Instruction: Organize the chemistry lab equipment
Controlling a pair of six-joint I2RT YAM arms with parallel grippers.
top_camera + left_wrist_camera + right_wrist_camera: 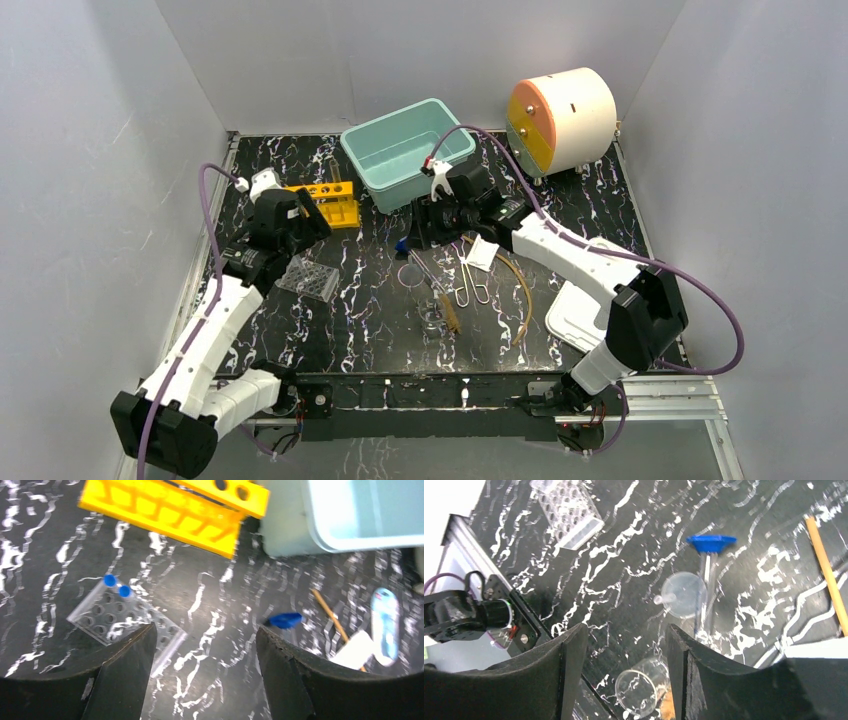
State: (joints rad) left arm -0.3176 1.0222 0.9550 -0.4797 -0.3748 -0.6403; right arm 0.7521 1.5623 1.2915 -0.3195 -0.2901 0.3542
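Black, white-veined table (370, 300), boxed in by pale grey walls (100, 150). At upper centre, teal bin (362, 165); at upper right, white-and-orange drum (565, 120). Just left of the bin, yellow rack (332, 203); below that, clear rack (308, 278). Scattered right of centre: tubing (520, 285), clips (470, 285), card (481, 253). Beside the yellow rack, left gripper (205, 632), fingers spread, grasping nothing. Below the bin, right gripper (624, 630), likewise parted and empty, funnel (683, 594) just ahead.
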